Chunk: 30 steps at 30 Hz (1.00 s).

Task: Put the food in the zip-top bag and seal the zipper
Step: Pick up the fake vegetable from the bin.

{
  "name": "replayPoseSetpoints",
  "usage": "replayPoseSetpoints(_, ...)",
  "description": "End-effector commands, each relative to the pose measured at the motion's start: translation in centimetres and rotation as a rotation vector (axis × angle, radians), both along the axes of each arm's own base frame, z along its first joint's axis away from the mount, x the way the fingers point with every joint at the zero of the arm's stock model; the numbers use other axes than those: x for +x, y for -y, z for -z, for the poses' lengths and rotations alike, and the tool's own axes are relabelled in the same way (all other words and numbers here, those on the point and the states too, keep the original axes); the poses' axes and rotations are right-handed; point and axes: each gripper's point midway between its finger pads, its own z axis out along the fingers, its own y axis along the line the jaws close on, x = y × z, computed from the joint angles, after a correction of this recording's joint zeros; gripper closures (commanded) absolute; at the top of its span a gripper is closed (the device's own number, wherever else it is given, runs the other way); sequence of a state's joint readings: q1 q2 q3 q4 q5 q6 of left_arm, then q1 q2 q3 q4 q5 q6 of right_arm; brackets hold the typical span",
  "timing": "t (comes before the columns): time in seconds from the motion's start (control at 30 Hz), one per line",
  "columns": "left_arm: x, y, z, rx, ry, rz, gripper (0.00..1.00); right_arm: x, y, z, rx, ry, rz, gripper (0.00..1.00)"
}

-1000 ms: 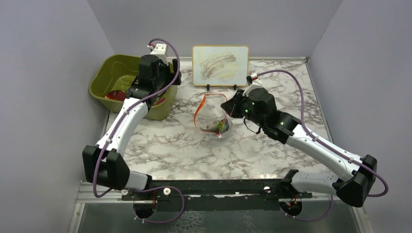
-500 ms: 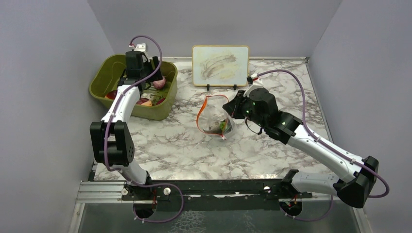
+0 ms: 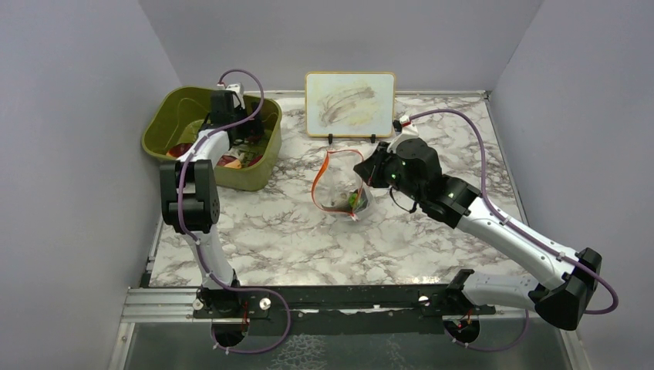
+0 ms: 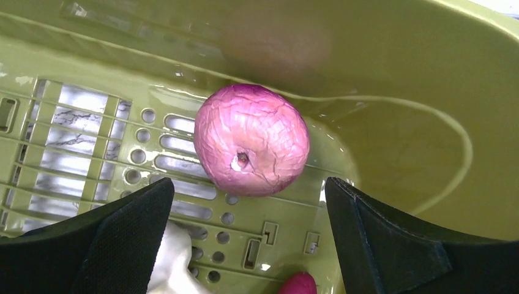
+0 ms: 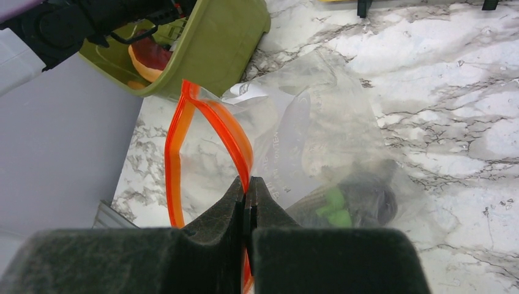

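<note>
Inside the olive-green bin (image 4: pixel 398 55), the left end effector (image 4: pixel 248 202) is hovering with its fingers spread wide and gripping nothing. The pink-purple toy onion (image 4: pixel 252 139) is sitting on the slotted floor dead ahead, centred between the two fingers and just past their tips. It's roundish, so my read is there's no long axis to line up with, just a straight advance and close. The left arm is clearly the nearer one. The right end effector (image 5: pixel 248 202) is pinching the zipper (image 5: pixel 226 125) and holding the zip-top bag (image 5: pixel 318 122) with its mouth gaping toward the bin. The bag is resting on the desk (image 3: pixel 308 239) right of the bin, with a green piece (image 5: pixel 333 205) already lying inside.
</note>
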State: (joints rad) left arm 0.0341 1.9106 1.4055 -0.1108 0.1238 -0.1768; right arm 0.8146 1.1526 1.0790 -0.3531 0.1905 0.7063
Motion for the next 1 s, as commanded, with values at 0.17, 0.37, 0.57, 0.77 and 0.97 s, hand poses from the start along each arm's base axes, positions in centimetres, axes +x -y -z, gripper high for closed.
replayPoseSetpoints(0.17,2.6,0.0,-0.1,0.016,0.064,0.069,0.03,0.4,0.4,-2.1,0.032,0.022,0.033,0.99)
replayPoseSetpoints(0.37,3.3,0.3,0.6,0.002,0.066,0.094,0.05,0.5,0.3,-2.2,0.034,0.022,0.034,0.99)
replayPoseSetpoints(0.57,3.7,0.2,1.3,0.002,0.048,0.095,0.10,0.4,0.3,-2.0,0.038,0.015,0.033,0.99)
replayPoseSetpoints(0.77,3.6,0.2,1.4,-0.010,0.041,0.081,0.23,0.2,0.5,-1.9,0.041,0.014,0.037,0.99)
replayPoseSetpoints(0.97,3.2,-0.1,1.1,0.001,0.036,0.065,0.37,0.1,0.5,-1.7,0.045,0.012,0.037,0.99)
